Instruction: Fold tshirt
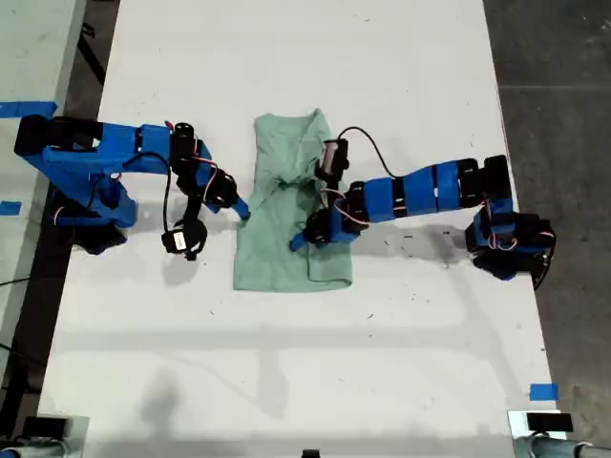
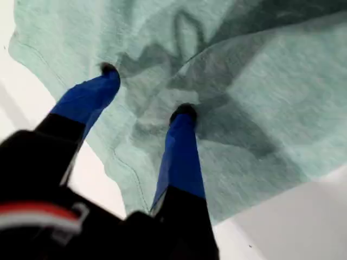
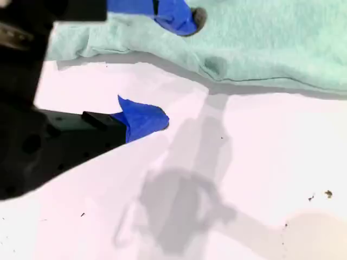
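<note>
The tshirt (image 1: pixel 286 215) lies partly folded mid-table (image 1: pixel 382 363). My first claw (image 2: pixel 146 92) stands over the cloth, jaws spread, gripping nothing. My second claw (image 3: pixel 168 70) gapes at the shirt's edge on the exterior view's left.

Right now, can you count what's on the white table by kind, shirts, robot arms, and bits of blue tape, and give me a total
T-shirts: 1, the mint-green tshirt, partly folded mid-table.
Robot arms: 2, one blue arm on the exterior view's left, another on its right, reaching over the shirt.
Blue tape pieces on this table: 1, the tape square near the exterior view's lower right.
Total: 4
</note>
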`<act>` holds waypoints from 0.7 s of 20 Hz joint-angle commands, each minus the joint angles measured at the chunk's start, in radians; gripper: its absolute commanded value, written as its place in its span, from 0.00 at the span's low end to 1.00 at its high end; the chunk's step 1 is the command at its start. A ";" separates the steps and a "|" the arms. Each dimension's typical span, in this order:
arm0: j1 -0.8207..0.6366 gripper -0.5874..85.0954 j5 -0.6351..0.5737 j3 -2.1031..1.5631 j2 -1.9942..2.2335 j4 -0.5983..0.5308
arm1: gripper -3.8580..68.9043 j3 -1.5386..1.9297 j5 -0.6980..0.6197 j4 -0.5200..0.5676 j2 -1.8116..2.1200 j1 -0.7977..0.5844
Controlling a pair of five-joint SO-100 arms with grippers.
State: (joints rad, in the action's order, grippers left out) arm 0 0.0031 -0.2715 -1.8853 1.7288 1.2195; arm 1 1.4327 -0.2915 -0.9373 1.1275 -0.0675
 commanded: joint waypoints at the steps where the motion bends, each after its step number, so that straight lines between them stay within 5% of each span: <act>1: 0.026 0.25 0.017 0.133 -0.009 0.035 | 0.36 -0.140 0.003 -0.160 0.034 0.038; 4: 0.044 0.25 0.021 0.190 -0.037 0.071 | 0.36 -0.327 -0.008 -0.373 0.095 0.077; 9: 0.064 0.24 0.031 0.253 -0.055 0.084 | 0.37 -0.328 -0.023 -0.522 0.322 0.077; 14: 0.080 0.25 0.048 0.319 -0.140 0.089 | 0.37 -0.147 -0.018 -0.526 0.459 0.031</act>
State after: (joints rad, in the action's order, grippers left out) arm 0 0.0660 -0.2454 -1.6214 1.5938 1.2993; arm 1 1.2793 -0.3053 -1.4665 1.4956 -0.0199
